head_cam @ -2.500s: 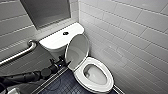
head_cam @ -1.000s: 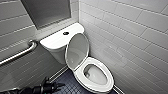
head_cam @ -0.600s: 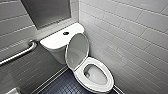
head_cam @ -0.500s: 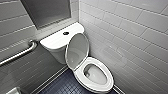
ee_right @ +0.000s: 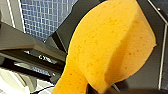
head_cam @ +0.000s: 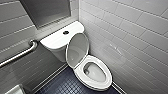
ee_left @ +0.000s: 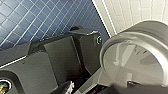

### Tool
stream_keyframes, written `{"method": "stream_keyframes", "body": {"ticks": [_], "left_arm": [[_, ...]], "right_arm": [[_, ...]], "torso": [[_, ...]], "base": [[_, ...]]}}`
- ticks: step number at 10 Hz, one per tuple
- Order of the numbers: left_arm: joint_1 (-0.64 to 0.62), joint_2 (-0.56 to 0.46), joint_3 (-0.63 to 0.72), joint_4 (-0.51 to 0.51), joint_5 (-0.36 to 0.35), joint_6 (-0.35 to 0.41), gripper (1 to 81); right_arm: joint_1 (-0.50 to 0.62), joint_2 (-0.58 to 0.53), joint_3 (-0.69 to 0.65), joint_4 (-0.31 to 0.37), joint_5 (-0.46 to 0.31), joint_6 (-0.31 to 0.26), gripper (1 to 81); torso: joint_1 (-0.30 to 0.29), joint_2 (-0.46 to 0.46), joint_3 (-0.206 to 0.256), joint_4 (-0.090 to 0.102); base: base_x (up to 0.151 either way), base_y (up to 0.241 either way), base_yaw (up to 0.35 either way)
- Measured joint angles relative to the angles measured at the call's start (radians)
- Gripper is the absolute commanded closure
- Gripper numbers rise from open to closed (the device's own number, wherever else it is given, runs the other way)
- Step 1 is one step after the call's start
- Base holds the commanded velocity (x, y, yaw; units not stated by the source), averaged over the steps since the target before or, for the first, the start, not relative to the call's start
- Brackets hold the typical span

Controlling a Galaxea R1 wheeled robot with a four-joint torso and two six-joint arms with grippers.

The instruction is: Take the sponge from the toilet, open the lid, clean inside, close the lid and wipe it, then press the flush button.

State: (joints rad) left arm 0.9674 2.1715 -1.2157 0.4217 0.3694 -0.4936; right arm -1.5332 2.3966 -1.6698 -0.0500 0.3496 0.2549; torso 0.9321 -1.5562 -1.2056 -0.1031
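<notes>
right gripper [ee_right: 98, 89], mostly hidden, seems clamped on the one orange sponge [ee_right: 107, 47], whose ends are cut off. left gripper [ee_left: 75, 50]: cannot tell whether it is parted or closed. one toilet [head_cam: 56, 41], its lid [head_cam: 77, 48] standing raised.

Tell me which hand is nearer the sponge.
Right. The sponge sits bent in the right hand, close before its wrist camera. The left hand is elsewhere, above blue floor tiles, with no sponge beside it.
</notes>
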Motion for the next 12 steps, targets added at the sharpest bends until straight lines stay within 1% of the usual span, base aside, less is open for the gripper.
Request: {"method": "stream_keyframes", "body": {"ticks": [1,3,4,6,8,9,11,12], "left_arm": [[0.032,0.034,-0.047,0.011,0.003,0.008,1.0],[0.074,0.087,-0.128,0.023,0.004,0.026,1.0],[0.085,0.119,-0.168,0.028,0.004,0.039,1.0],[0.129,0.183,-0.232,0.031,0.001,0.049,1.0],[0.148,0.208,-0.316,0.035,0.005,0.053,1.0],[0.162,0.225,-0.363,0.036,0.005,0.074,1.0],[0.216,0.265,-0.443,0.038,0.004,0.127,1.0],[0.236,0.290,-0.486,0.038,0.004,0.137,1.0]], "right_arm": [[-0.005,0.006,-0.005,0.000,-0.001,0.000,81.1],[-0.005,0.027,-0.035,0.000,-0.001,0.000,81.1],[-0.005,0.037,-0.049,-0.001,-0.003,0.000,81.1],[-0.010,0.059,-0.075,-0.002,-0.010,0.000,81.1],[-0.010,0.069,-0.125,-0.003,-0.010,0.005,81.1],[-0.010,0.081,-0.165,-0.002,-0.012,0.009,81.1],[-0.011,0.106,-0.183,0.004,-0.037,0.027,81.1],[-0.017,0.111,-0.190,0.030,-0.036,0.028,81.1]], "torso": [[-0.018,0.028,0.024,0.000],[-0.064,0.098,0.097,0.000],[-0.082,0.125,0.124,0.000],[-0.095,0.143,0.141,0.000],[-0.096,0.140,0.141,0.000],[-0.096,0.140,0.141,0.000],[-0.096,0.140,0.141,0.000],[-0.096,0.140,0.141,0.000]], "base": [[0.000,0.000,0.000],[0.000,0.000,0.000],[0.000,0.000,0.000],[0.000,0.000,0.000],[0.000,0.000,0.000],[0.000,0.000,0.000],[0.000,0.000,0.000],[0.000,0.000,0.000]]}}
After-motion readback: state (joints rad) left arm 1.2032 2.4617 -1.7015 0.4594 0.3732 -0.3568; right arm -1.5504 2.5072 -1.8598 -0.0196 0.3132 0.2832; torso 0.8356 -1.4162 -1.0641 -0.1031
